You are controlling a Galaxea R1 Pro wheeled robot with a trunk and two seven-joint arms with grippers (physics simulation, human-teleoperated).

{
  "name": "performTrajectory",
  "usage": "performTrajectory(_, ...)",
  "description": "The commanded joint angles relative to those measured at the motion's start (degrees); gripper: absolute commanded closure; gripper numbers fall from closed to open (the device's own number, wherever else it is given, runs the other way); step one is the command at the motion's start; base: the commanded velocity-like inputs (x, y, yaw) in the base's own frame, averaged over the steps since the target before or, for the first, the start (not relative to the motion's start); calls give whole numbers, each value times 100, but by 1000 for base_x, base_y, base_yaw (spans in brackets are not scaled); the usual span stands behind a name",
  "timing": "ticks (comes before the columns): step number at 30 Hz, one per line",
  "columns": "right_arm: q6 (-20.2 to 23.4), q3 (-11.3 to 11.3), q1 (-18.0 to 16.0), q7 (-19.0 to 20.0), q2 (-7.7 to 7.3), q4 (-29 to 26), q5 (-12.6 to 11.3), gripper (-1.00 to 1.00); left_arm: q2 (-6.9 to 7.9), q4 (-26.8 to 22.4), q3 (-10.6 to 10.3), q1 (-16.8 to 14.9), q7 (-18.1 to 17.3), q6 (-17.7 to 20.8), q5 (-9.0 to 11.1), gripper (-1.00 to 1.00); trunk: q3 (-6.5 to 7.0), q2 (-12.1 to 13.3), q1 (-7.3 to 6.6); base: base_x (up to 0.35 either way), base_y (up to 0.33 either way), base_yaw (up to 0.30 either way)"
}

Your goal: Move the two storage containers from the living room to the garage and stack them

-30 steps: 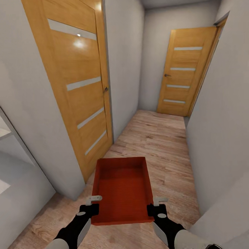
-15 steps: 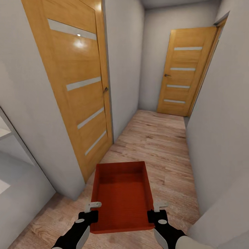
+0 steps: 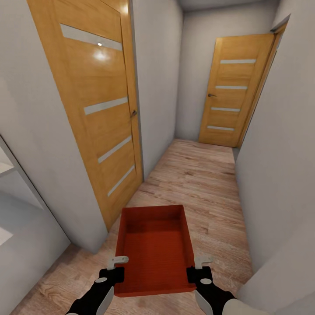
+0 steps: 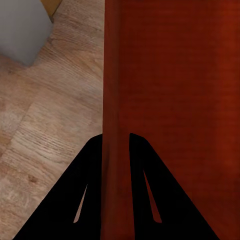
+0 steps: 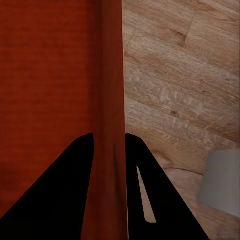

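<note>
I hold one orange-red lidless storage container (image 3: 155,249) low in front of me, over a light wood-plank floor. My left gripper (image 3: 118,274) is shut on its left wall, with the rim (image 4: 112,75) running between the black fingers (image 4: 116,137). On the opposite wall my right gripper (image 3: 192,274) is shut too, and the wall (image 5: 107,60) is pinched between its fingers (image 5: 109,136). The bin is empty inside. The second container, the garage and its concrete floor are out of view.
I stand in a narrow hallway with pale grey walls. A wooden door (image 3: 100,109) with glass strips is close at the left, another door (image 3: 232,92) closes the far end. A wall corner (image 3: 83,227) juts out beside the bin. Plank floor (image 3: 197,175) runs ahead.
Both arms and the container have dropped lower and drawn in toward me since a second ago. In the last half second nothing has visibly moved. The hallway view is unchanged.
</note>
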Motion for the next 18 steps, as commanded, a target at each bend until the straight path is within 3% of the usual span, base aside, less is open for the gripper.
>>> performTrajectory(1, -42, -1, -6, -59, -23, 126, -129, 100, 5, -27, -69, -3, 51, 34, 3, 100, -6, -4, 0, 0, 0, 0)
performTrajectory(14, -42, -1, -6, -59, -34, 126, -135, 100, 5, -19, -75, -1, 53, 38, 2, 100, -6, -4, 0, 2, 0, 0)
performTrajectory(18, -42, -1, -5, -57, -38, 126, -132, 100, 13, -7, -69, 1, 55, 45, 2, 100, -6, -4, 0, 227, 0, 0)
